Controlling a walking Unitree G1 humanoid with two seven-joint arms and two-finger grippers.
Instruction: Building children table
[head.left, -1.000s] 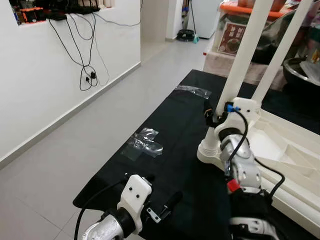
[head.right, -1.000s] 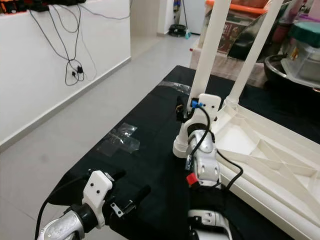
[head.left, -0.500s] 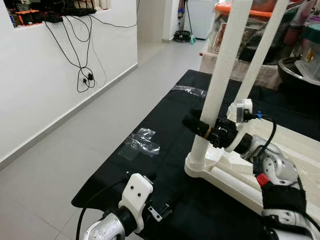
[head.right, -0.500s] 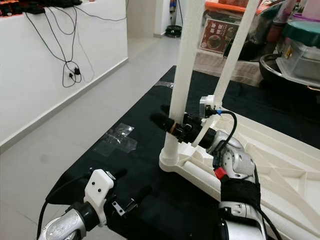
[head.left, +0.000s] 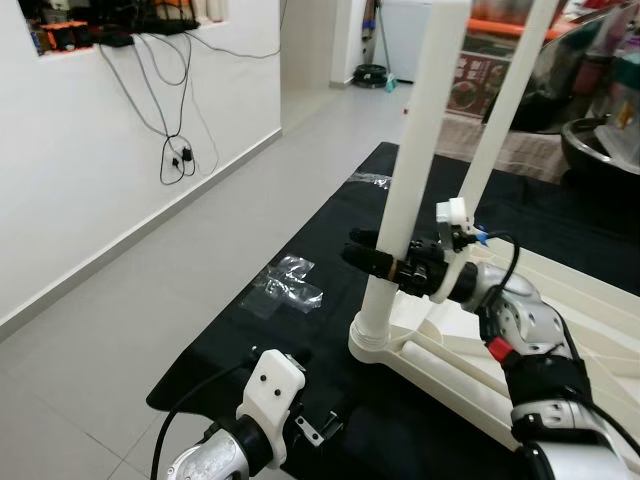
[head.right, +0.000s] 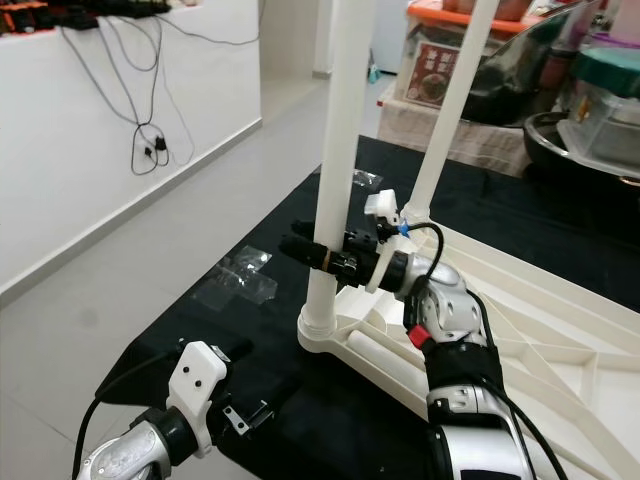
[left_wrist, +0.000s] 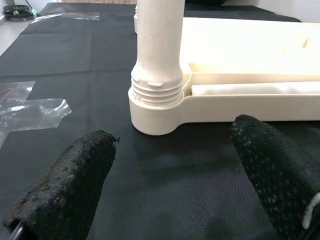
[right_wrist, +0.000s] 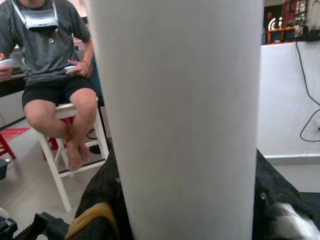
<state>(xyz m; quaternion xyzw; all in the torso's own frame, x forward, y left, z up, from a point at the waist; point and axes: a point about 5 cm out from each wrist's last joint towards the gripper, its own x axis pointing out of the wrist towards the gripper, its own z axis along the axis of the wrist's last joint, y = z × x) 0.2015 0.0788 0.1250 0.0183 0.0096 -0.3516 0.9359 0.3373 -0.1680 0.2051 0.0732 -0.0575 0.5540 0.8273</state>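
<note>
A white plastic children's table (head.left: 585, 335) lies upside down on a black cloth (head.left: 330, 240), with two legs standing up from it. My right gripper (head.left: 388, 262) reaches in level from the right and is shut on the near leg (head.left: 415, 150), low on its shaft above the threaded socket (left_wrist: 155, 107). The right wrist view has this leg (right_wrist: 180, 120) pressed between the black fingers (right_wrist: 102, 200). The far leg (head.left: 495, 120) stands behind. My left gripper (left_wrist: 172, 145) hovers open just over the cloth, facing the socket, a short way in front of it.
Crumpled clear plastic (head.left: 288, 285) lies on the cloth's left part, and another piece (head.left: 378, 180) at the far end. Grey floor and a white wall with hanging cables (head.left: 175, 150) are to the left. Boxes and pots (head.right: 520, 80) crowd the back. A seated person (right_wrist: 55, 75) is beyond the leg.
My right wrist has rolled from upright to level with its fingers around the near leg. The leg's base and that table corner have shifted a little left. The left gripper has stayed put.
</note>
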